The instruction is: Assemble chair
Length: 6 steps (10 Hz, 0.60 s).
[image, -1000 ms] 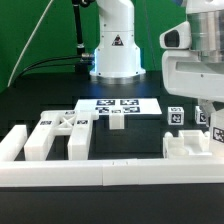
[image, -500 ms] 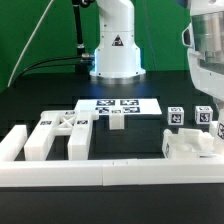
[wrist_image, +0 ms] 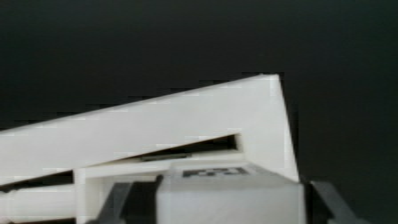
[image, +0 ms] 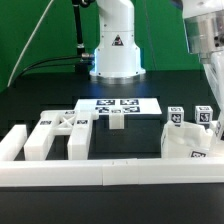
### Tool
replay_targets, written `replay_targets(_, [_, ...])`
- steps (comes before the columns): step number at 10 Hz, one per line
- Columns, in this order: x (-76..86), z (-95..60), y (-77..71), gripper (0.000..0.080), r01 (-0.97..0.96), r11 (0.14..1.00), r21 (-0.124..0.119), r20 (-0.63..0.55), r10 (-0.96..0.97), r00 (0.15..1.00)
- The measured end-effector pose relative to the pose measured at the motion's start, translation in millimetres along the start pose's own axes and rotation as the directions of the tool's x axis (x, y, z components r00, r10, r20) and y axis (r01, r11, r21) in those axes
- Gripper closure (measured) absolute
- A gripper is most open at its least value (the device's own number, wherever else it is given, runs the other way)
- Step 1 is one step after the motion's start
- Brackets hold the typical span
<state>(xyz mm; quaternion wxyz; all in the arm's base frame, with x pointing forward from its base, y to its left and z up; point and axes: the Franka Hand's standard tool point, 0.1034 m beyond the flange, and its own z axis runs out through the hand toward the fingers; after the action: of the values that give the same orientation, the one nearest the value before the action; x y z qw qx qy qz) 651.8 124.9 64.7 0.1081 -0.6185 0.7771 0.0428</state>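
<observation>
White chair parts lie on the black table. Two barred frames (image: 55, 135) lie at the exterior view's left, with a small block (image: 116, 122) beside them. At the right is a blocky white piece (image: 188, 143), with two tagged blocks (image: 176, 117) (image: 204, 116) behind it. The robot's hand (image: 205, 35) hangs over this right group, partly cut off by the frame edge. In the wrist view my gripper (wrist_image: 226, 205) is partly closed. Its dark fingers (wrist_image: 125, 200) stand on either side of a white tagged block (wrist_image: 222, 190), and a large white panel (wrist_image: 178, 125) lies beyond. They hold the block.
The marker board (image: 120, 104) lies flat at the middle back, in front of the robot base (image: 115, 50). A long low white border rail (image: 100, 173) runs along the front of the table. Cables trail at the back left.
The hand has turned, still partly out of frame over the right group of parts. The blocky white piece at the right has shifted; the parts at the left have not moved.
</observation>
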Motion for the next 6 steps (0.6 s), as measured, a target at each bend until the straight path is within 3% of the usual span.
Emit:
replay_targets(1, [-0.6,0.1,0.2,0.0508,0.002,1.000,0.000,0.000,-0.002,1.000])
replay_targets(2, [-0.5,0.4,0.4,0.0425,0.005,1.000,-0.001,0.000,-0.005,1.000])
replay_targets(3, [-0.5,0.5,0.4,0.0281,0.005,1.000,-0.001,0.000,-0.005,1.000])
replay_targets(4, [-0.5,0.6,0.5,0.0281,0.005,1.000,-0.001,0.000,-0.005,1.000])
replay_targets(5, [-0.9,-0.3,0.2,0.0178,0.015,1.000,0.000,0.001,-0.015,1.000])
replay_targets(6, [-1.5,-9.7,-3.1,0.0178,0.083,0.996,0.011,0.007,-0.083,0.997])
